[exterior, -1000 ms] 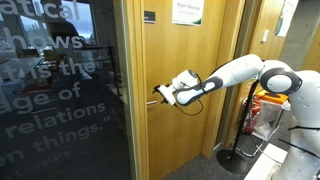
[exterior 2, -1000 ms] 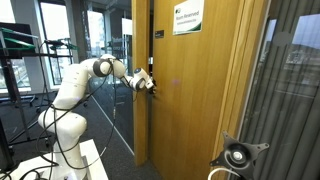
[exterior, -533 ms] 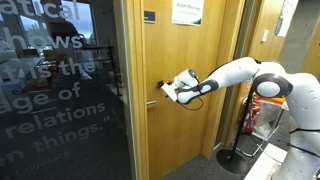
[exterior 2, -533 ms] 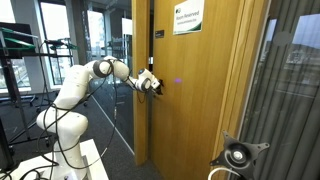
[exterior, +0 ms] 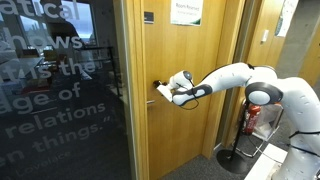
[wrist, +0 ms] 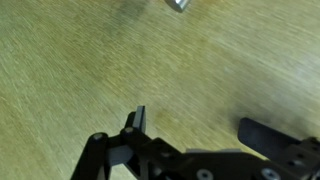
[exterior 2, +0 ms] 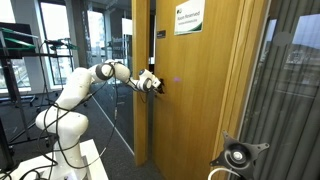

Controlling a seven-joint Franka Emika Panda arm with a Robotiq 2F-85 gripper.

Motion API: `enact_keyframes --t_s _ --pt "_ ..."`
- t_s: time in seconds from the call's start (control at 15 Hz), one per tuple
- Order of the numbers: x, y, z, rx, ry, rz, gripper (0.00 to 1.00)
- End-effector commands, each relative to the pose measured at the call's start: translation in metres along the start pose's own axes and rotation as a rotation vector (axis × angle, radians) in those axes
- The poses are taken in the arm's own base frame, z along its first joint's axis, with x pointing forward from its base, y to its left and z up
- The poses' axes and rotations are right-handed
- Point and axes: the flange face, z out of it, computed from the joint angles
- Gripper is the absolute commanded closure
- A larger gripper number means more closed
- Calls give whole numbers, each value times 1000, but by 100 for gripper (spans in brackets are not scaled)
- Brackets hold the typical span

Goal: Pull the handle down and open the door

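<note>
Wrist view looks straight at the honey-coloured wood of the door (wrist: 80,60), whose grain fills nearly the whole picture. The end effector (wrist: 200,128) comes in from the bottom edge with its two dark fingers (wrist: 138,120) spread well apart, and only bare wood shows between them. A small piece of silver metal at the top edge looks to be part of the handle (wrist: 178,4), clear of both fingers. In both exterior views the white arm (exterior: 235,72) (exterior 2: 85,85) reaches out roughly level to the door (exterior: 190,120) (exterior 2: 200,110), and the end effector (exterior: 165,90) (exterior 2: 153,84) sits close against the wood at mid-height, near the door's edge. At that spot the handle shows just below the end effector, but whether they touch cannot be told from those views. In an exterior view a small dark plaque (exterior: 149,16) and a white paper notice (exterior: 186,12) sit near the top of the door, and a dark glass panel with white lettering (exterior: 60,100) stands just beside it.
</note>
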Motion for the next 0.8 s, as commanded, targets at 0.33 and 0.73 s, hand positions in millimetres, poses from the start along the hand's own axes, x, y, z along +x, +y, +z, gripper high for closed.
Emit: enact_keyframes --t_s 0.33,0.73 --pt "-26 -1 62 -38 38 -9 0" --pt "-20 10 79 -56 64 -20 0"
